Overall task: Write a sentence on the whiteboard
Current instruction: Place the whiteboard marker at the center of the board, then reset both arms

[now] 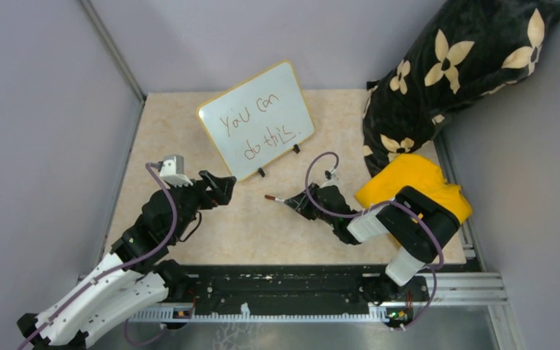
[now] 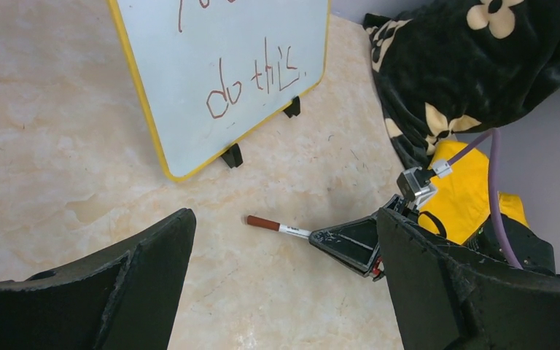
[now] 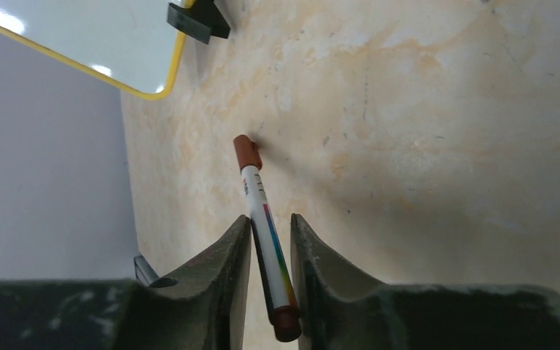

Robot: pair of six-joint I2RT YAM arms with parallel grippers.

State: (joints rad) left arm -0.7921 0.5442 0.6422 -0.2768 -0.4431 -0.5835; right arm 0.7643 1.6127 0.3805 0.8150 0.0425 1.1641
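The whiteboard (image 1: pixel 255 120) stands tilted on small black feet at the back middle of the table. It bears the sentence (image 1: pixel 259 125) "you can do this" in two dark reddish lines. Its lower part also shows in the left wrist view (image 2: pixel 226 73), and a corner in the right wrist view (image 3: pixel 80 36). My right gripper (image 1: pixel 295 205) is opening around a white marker (image 3: pixel 262 211) with a brown cap. The marker lies low and nearly flat in front of the board, cap pointing left (image 2: pixel 277 227). My left gripper (image 1: pixel 222 188) is open and empty, left of the marker.
A black pillow with cream flowers (image 1: pixel 452 65) leans in the back right corner. A yellow cloth (image 1: pixel 415 182) lies beside the right arm. Grey walls close the table on three sides. A black rail (image 1: pixel 284 288) runs along the front edge.
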